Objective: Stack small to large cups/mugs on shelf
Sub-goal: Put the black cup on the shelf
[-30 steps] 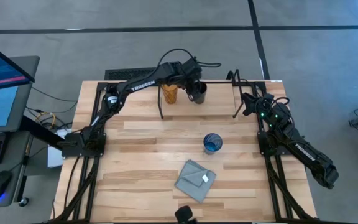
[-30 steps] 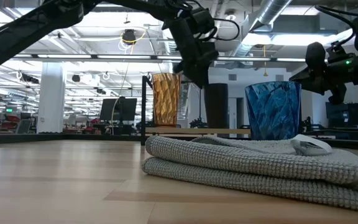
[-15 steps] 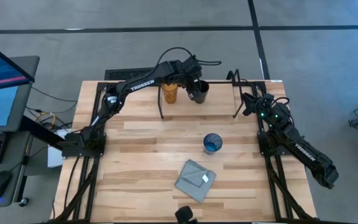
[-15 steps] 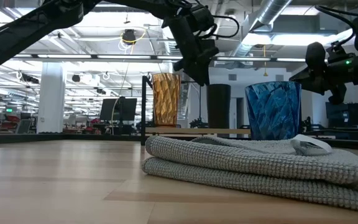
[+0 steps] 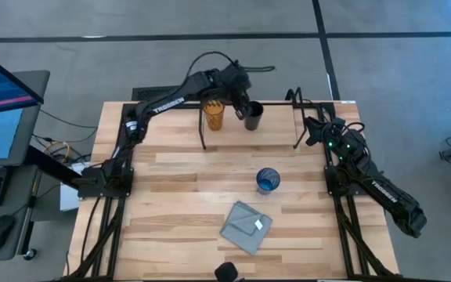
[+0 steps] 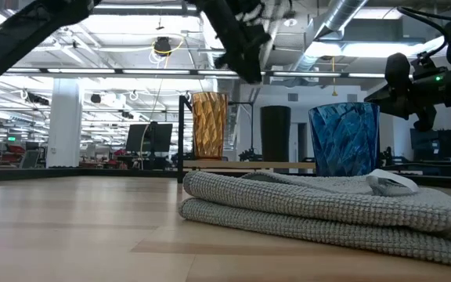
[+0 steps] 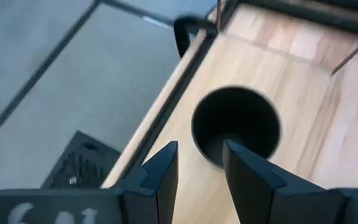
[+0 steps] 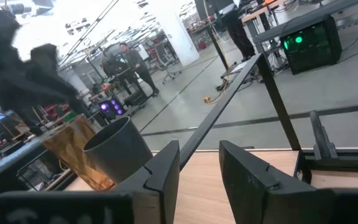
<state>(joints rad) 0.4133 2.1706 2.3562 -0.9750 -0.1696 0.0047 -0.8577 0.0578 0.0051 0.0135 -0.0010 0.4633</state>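
Observation:
On the shelf [image 5: 276, 129] at the table's far side stand the amber tumbler [image 5: 214, 117] and, right of it, the black cup [image 5: 252, 116]. The blue cup [image 5: 268, 180] stands on its base on the tabletop, nearer than the shelf. My left gripper [image 7: 201, 168] is open and hovers above the black cup [image 7: 235, 124], looking down into its mouth without touching it. In the low view it [image 6: 245, 55] is well above both the amber tumbler [image 6: 208, 125] and the black cup [image 6: 276, 135]. My right gripper [image 8: 199, 168] is open and waits by the shelf's right post [image 5: 296, 129].
A folded grey cloth [image 5: 247, 227] lies on the table's near part, close to the blue cup [image 6: 343, 137]. Thin black posts and a rail [image 8: 229, 99] frame the shelf. A monitor and keyboard stand off the table's left side. Bare wood lies left of the cloth.
My left gripper has risen from the black cup's rim. The black cup stays standing on the shelf beside the amber tumbler.

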